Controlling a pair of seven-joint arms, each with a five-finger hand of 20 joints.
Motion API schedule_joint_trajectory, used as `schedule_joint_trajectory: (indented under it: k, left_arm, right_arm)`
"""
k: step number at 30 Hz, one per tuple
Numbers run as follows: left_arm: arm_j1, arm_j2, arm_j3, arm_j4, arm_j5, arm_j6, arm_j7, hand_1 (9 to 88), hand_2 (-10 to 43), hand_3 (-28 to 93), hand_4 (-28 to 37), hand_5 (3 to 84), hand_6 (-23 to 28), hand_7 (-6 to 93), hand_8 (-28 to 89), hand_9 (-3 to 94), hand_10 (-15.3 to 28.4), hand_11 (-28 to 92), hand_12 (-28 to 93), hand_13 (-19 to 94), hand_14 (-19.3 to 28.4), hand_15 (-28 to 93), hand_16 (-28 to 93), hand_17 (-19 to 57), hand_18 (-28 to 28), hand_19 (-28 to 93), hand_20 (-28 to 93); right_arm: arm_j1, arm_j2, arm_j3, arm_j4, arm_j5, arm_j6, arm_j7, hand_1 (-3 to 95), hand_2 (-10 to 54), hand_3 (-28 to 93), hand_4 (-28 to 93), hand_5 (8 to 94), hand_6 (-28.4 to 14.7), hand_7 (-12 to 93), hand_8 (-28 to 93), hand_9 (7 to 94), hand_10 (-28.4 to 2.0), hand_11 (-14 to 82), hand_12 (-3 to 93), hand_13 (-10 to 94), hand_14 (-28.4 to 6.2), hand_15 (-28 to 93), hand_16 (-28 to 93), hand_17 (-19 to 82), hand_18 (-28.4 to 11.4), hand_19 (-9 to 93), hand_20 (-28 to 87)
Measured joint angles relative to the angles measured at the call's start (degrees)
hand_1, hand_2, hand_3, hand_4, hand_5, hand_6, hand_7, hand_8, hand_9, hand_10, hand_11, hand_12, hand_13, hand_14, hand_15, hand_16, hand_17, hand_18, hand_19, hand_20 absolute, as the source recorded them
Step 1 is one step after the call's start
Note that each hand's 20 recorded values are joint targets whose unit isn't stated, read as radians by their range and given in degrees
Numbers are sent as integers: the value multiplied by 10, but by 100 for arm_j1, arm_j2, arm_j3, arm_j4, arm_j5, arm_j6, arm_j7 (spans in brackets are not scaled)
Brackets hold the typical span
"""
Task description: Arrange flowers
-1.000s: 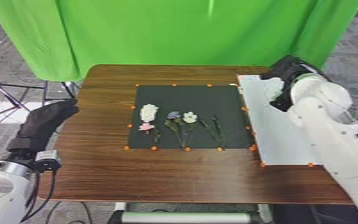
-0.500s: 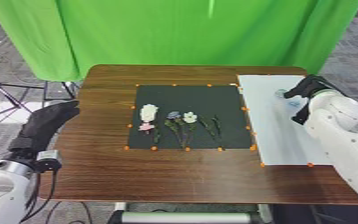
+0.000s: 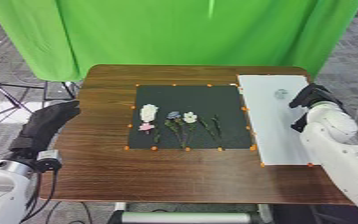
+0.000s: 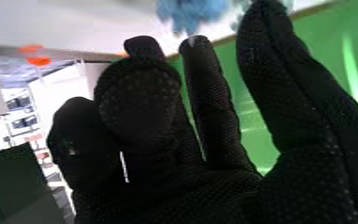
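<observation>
The right hand (image 3: pixel 314 95) is loosely spread near a blue flower (image 4: pixel 193 11). More flowers (image 3: pixel 190 117) lie on the black mat (image 3: pixel 220 100). They look light and easy to squash, so pinch the thin stems (image 3: pixel 185 136), gently.

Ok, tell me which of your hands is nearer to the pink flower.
Left: the left hand is at the left edge of the table, left of the pink flower. The right hand is farther off, at the right edge of the white board.
</observation>
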Motion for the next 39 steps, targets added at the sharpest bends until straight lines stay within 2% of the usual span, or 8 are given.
schedule_joint_trajectory:
  k: [5, 6, 12, 17, 22, 28, 32, 39]
  left_arm:
    - [25, -34, -32, -2, -7, -3, -14, 261, 3, 615, -188, 455, 37, 124, -66, 434, 138, 168, 101, 296, 155, 72, 11, 20, 91, 29, 128]
    - [27, -38, -37, -2, -8, -3, -18, 261, 4, 614, -189, 455, 37, 124, -67, 434, 139, 168, 101, 296, 155, 72, 12, 20, 91, 28, 128]
    - [26, -53, -45, -4, -8, -3, -35, 261, 5, 614, -190, 455, 36, 124, -67, 434, 139, 168, 101, 296, 155, 72, 12, 20, 91, 29, 128]
    - [22, -61, -45, -4, -8, -3, -52, 261, 7, 613, -191, 455, 37, 123, -67, 434, 139, 168, 101, 296, 155, 72, 12, 19, 92, 33, 128]
    - [24, -65, -48, -5, -8, -3, -73, 260, 8, 614, -191, 454, 38, 123, -66, 434, 139, 168, 101, 297, 155, 72, 12, 19, 93, 33, 127]
    - [38, -65, -102, -19, -9, -3, -100, 259, 8, 615, -191, 455, 37, 123, -66, 434, 138, 168, 101, 296, 155, 72, 12, 19, 93, 34, 127]
    - [37, -65, -107, -19, -10, -8, -114, 259, 8, 614, -192, 455, 38, 124, -66, 434, 138, 168, 101, 296, 155, 72, 12, 18, 94, 35, 127]
    - [-64, -65, -10, 10, -3, -48, -124, 259, 10, 614, -193, 455, 38, 123, -66, 433, 139, 168, 100, 295, 155, 72, 12, 17, 94, 35, 127]
  right_arm:
    - [-127, -11, -47, 94, -37, 153, -61, 498, -95, 658, -195, 603, 24, 176, -95, 672, -128, 117, 181, 873, -30, 621, 248, 595, -139, 932, 551]
    - [-127, -11, -87, 122, -59, 258, -74, 517, -95, 643, -203, 616, 23, 186, -52, 689, -126, 123, 178, 878, -27, 620, 250, 600, -137, 932, 557]
    - [-99, 7, -474, 298, -195, 1242, -146, 623, -95, 558, -190, 756, 11, 224, 51, 806, -111, 54, 290, 916, -11, 614, 266, 633, -131, 932, 588]
    - [-53, 31, -752, 383, -329, 1900, -224, 638, -95, 561, -191, 785, 10, 221, 50, 849, -115, 45, 313, 922, -7, 618, 272, 642, -129, 932, 599]
    - [-59, 113, -743, 183, -357, 1963, -267, 637, -95, 565, -190, 793, 8, 214, 50, 858, -120, 41, 316, 924, -7, 618, 275, 644, -128, 932, 602]
    - [-54, 386, -813, -644, -213, 1963, -380, 635, -95, 566, -187, 796, 9, 209, 49, 857, -120, 37, 319, 923, -7, 618, 278, 645, -127, 932, 604]
    - [295, 538, -1341, -1074, 360, 1960, -686, 635, -95, 566, -187, 797, 10, 209, 50, 858, -120, 36, 318, 922, -7, 618, 279, 645, -127, 932, 605]
    - [1303, 397, -2687, -1162, 986, 1832, -1219, 632, -95, 565, -186, 797, 10, 207, 49, 854, -119, 34, 318, 921, -6, 617, 280, 645, -127, 932, 605]
